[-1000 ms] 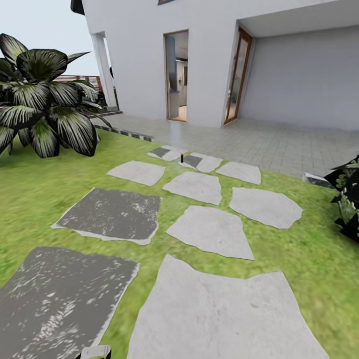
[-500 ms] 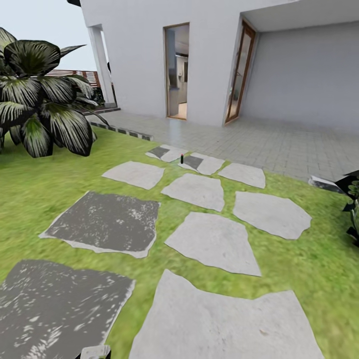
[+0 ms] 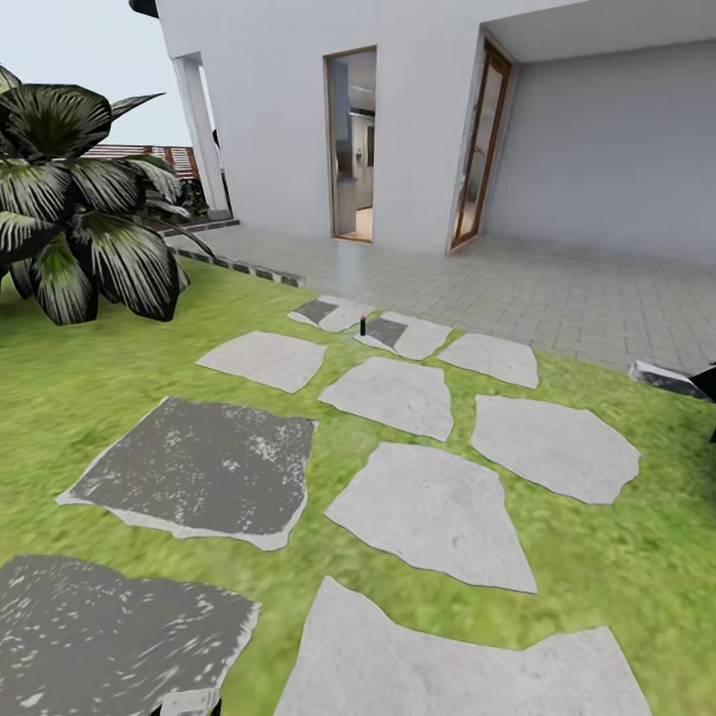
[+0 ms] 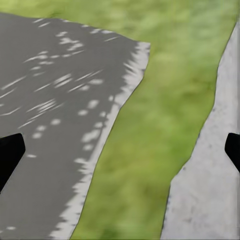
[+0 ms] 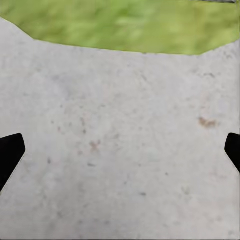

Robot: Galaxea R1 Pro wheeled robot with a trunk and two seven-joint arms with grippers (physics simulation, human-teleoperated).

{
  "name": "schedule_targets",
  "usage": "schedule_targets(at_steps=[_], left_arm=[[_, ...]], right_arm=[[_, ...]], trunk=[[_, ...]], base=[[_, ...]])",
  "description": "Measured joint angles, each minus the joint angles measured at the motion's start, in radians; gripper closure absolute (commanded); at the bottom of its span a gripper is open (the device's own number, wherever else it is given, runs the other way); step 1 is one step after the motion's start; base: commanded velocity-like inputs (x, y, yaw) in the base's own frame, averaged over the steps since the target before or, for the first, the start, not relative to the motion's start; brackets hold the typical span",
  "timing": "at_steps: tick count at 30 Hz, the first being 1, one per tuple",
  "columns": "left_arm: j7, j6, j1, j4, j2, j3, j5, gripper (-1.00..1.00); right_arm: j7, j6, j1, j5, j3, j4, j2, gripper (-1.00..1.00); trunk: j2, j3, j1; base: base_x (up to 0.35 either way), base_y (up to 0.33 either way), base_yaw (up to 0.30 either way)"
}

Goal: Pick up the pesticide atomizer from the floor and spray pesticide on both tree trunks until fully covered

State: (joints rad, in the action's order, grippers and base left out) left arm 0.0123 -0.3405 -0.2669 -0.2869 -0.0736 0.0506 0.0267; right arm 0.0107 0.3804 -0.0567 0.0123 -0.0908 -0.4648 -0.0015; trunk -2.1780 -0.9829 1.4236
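Note:
A small dark upright object (image 3: 363, 323) stands far ahead between the farthest stepping stones; it is too small to tell whether it is the atomizer. The tall trees and their trunks are out of view. In the left wrist view my left gripper (image 4: 120, 155) is open, its black fingertips (image 4: 10, 155) wide apart over a dark slab (image 4: 50, 115) and a strip of grass. My right gripper (image 5: 120, 155) is open too, hanging over a pale grey stone (image 5: 120, 140) with nothing between its fingers.
Grey stepping stones (image 3: 433, 507) cross the green lawn (image 3: 80, 388) toward a paved terrace (image 3: 557, 288) and a white house with an open doorway (image 3: 353, 144). A short broad-leaved plant (image 3: 80, 209) stands at the left, with brown fence (image 3: 139, 154) behind it. A dark shrub's edge (image 3: 708, 383) shows at the right.
The whole head view has shifted: the stones have slid nearer and lower, the plant leftward, the right shrub nearly out of frame. The camera has moved forward.

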Motion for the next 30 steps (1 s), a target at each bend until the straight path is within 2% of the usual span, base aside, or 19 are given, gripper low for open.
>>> schedule_targets(at_steps=[30], left_arm=[[0.000,0.000,0.000,-0.001,0.000,0.000,0.000,-1.00]], right_arm=[[0.000,0.000,0.000,0.000,0.000,0.000,0.000,-1.00]], trunk=[[0.000,0.000,0.000]], base=[[0.337,-0.095,0.000]])
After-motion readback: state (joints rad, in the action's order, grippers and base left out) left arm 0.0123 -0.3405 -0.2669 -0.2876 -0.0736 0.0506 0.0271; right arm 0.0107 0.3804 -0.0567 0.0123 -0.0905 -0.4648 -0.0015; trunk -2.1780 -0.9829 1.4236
